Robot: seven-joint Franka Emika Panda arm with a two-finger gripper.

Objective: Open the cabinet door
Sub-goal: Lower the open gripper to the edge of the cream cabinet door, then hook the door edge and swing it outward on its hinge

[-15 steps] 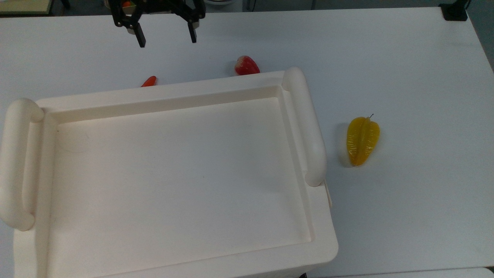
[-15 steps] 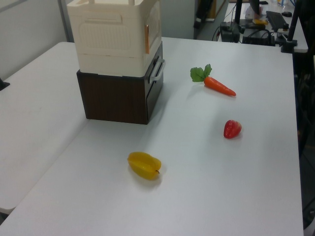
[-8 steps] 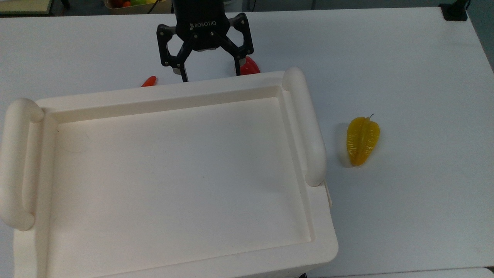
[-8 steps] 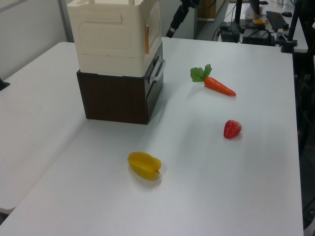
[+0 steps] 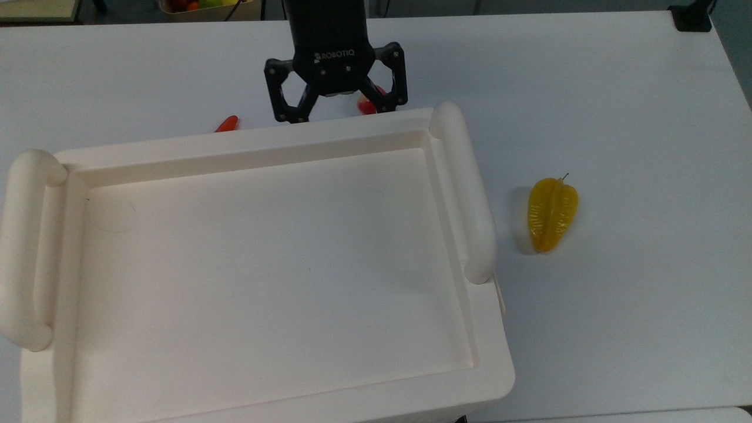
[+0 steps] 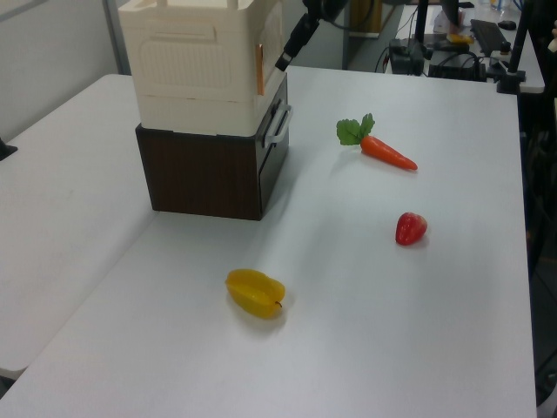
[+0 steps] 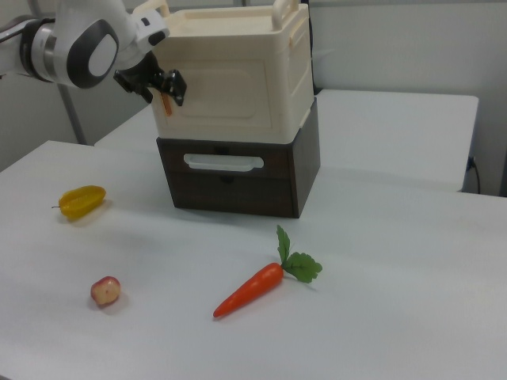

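While gripper (image 7: 168,85) seemingly nears cabinet door (image 7: 224,95)

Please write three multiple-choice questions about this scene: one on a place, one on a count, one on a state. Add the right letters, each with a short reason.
1. In the right view, where does the carrot lie?
A) on the table, in front of the dark drawer unit
B) on the cabinet top
C) inside a drawer

2. How many toy foods lie on the table?
A) two
B) three
C) five

3. The cabinet door is:
A) shut
B) wide open
C) taken off

Answers:
1 A: it lies on the table before the unit.
2 B: carrot, starfruit, red fruit.
3 A: the panel sits flush.
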